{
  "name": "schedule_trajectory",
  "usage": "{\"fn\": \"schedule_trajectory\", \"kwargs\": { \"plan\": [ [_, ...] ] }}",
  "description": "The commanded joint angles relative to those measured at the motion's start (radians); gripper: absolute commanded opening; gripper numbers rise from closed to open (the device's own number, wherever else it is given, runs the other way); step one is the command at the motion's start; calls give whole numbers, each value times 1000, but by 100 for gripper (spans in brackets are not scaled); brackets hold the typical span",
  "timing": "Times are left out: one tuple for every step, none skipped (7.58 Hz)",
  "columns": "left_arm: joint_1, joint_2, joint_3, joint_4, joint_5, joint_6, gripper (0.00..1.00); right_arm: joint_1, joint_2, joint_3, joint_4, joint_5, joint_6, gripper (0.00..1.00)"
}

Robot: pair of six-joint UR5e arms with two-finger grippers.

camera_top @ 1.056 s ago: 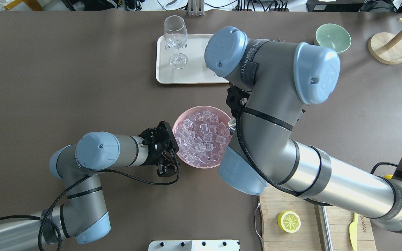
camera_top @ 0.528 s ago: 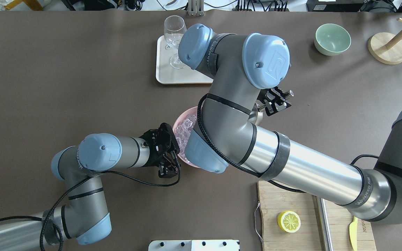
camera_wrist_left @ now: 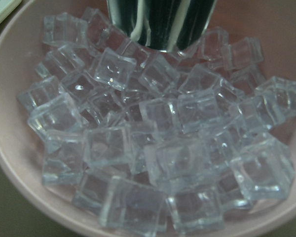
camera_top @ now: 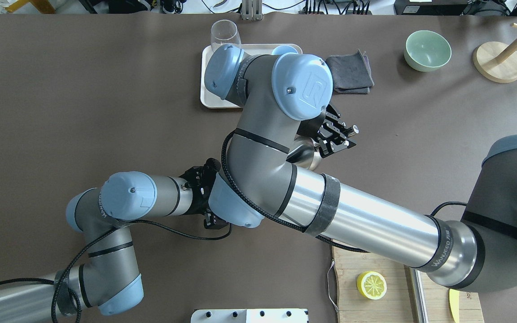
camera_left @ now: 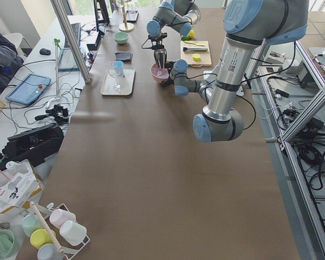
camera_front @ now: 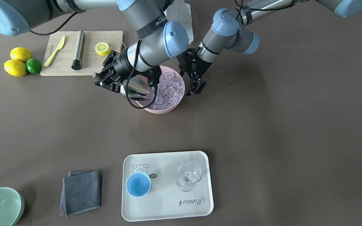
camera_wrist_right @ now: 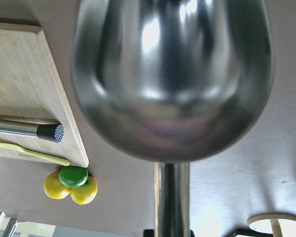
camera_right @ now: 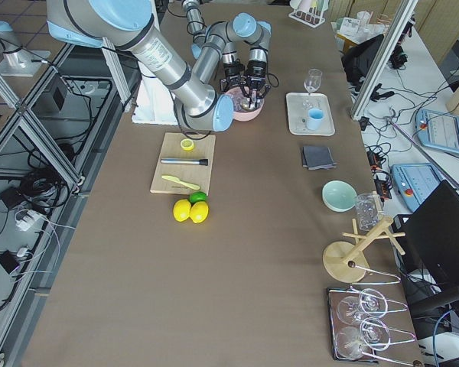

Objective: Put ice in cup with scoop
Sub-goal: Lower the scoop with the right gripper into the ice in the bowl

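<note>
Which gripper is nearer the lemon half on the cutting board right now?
Right. The right gripper, holding the scoop, sits just off the cutting board near the lemon half; the left gripper is across the pink bowl, on its far side.

The scoop [camera_wrist_right: 172, 74] was polished steel, mirror-bright and smooth, its rod handle equally shiny. The ice [camera_wrist_left: 158, 148] looked clear and glassy, with bright glints, in a smooth pink bowl [camera_wrist_left: 10, 163] of dull sheen. The cutting board [camera_front: 90, 67] was pale, matt wood, and the steel cylinder [camera_front: 78, 47] on it looked brushed. At nine o'clock from the smooth cream tray [camera_front: 168, 207] lay a grey, napped cloth [camera_front: 82, 191].
</note>
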Motion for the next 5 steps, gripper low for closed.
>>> {"fn": "schedule_trajectory", "kwargs": {
  "plan": [
    [0, -4, 0, 0, 0, 0, 98, -58, 32, -55, -2, 4, 75, 0],
    [0, -4, 0, 0, 0, 0, 98, -76, 33, -58, 0, 4, 89, 0],
    [0, -6, 0, 0, 0, 0, 98, -81, 33, -49, 0, 6, 98, 0],
    [0, -6, 0, 0, 0, 0, 98, -81, 23, -36, 9, 6, 106, 0],
    [0, -6, 0, 0, 0, 0, 98, -81, 3, -16, 21, 7, 132, 0]
  ]
}}
